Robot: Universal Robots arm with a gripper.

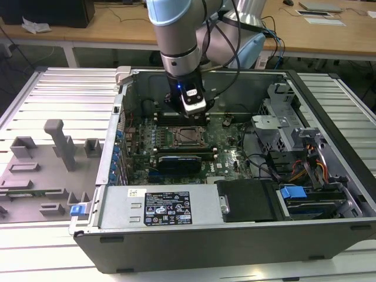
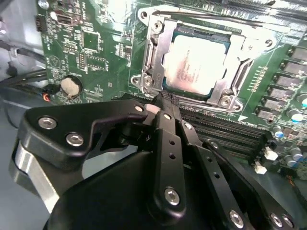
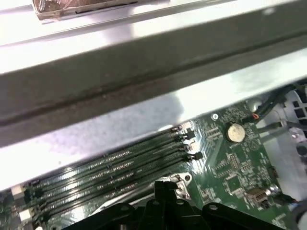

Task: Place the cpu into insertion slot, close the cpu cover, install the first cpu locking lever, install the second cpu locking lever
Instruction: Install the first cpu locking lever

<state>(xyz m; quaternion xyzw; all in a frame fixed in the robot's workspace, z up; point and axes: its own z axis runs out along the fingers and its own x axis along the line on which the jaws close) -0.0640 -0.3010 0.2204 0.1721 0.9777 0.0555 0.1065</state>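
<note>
The fingers (image 2: 163, 103) are drawn together to a narrow tip and hold nothing; in the second wrist view that tip hangs just over the near corner of the insertion slot (image 2: 156, 52), close to the bright metal bracket there — whether it touches the metal cannot be told. The cpu (image 2: 196, 64) lies flat in the slot just beyond the tip, its pale silvery top showing through the window of the cpu cover (image 2: 230, 84), which looks folded down around it. So the chip appears seated and the cover closed, and the work at hand seems to be at the socket's edge, where the locking levers run along the frame; whether either lever is latched is not clear.

In the exterior view the gripper (image 1: 195, 113) stands upright inside the open computer case (image 1: 329, 94), directly behind the socket on the green motherboard (image 1: 226, 144). The long black memory slots (image 3: 110, 167) run alongside the socket. The case rests on a slatted metal table (image 1: 64, 88).
</note>
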